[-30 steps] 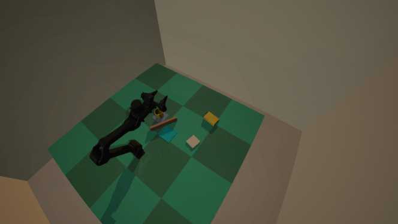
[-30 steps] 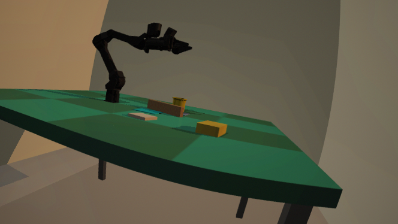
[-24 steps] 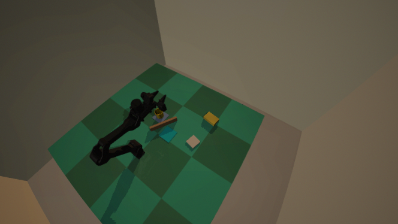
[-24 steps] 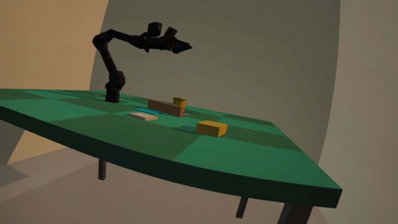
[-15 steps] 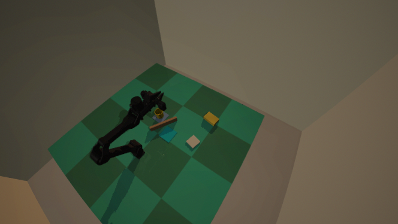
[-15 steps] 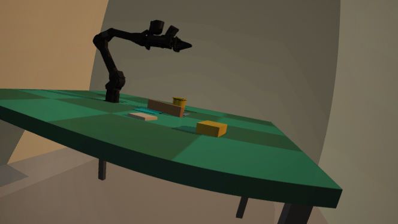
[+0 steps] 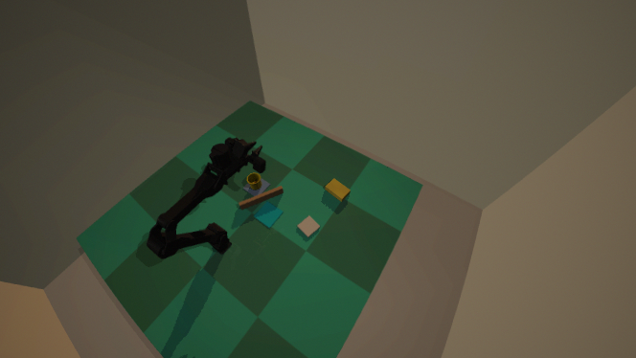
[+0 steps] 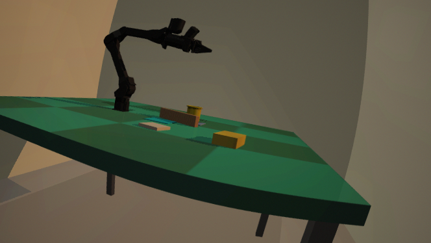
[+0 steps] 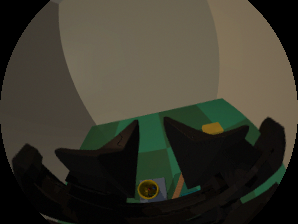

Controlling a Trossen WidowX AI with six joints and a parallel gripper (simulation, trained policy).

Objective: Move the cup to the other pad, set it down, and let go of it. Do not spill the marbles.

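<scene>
So the yellow cup point(image 7: 254, 181) point(image 8: 194, 112) point(image 9: 150, 192) sits upright on the grey pad point(image 7: 262, 186) point(image 8: 202, 124) point(image 9: 159, 183), pincer point(image 7: 256, 148) point(image 8: 211, 51) point(image 9: 151, 121) well above, partly open, nothing in it.

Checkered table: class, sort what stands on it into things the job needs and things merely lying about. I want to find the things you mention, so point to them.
Job:
- yellow cup point(image 7: 254, 181) point(image 8: 194, 111) point(image 9: 148, 189)
- grey pad point(image 7: 262, 187) point(image 9: 160, 185)
- blue pad point(image 7: 268, 214) point(image 8: 159, 120)
- gripper point(image 7: 259, 147) point(image 8: 211, 51) point(image 9: 151, 121)

Lying about:
- yellow block point(image 7: 337, 190) point(image 8: 228, 140) point(image 9: 212, 128)
- pale tile point(image 7: 308, 226) point(image 8: 154, 126)

Unclear: brown bar point(image 7: 261, 197) point(image 8: 179, 117) point(image 9: 178, 187), between the pads.
</scene>
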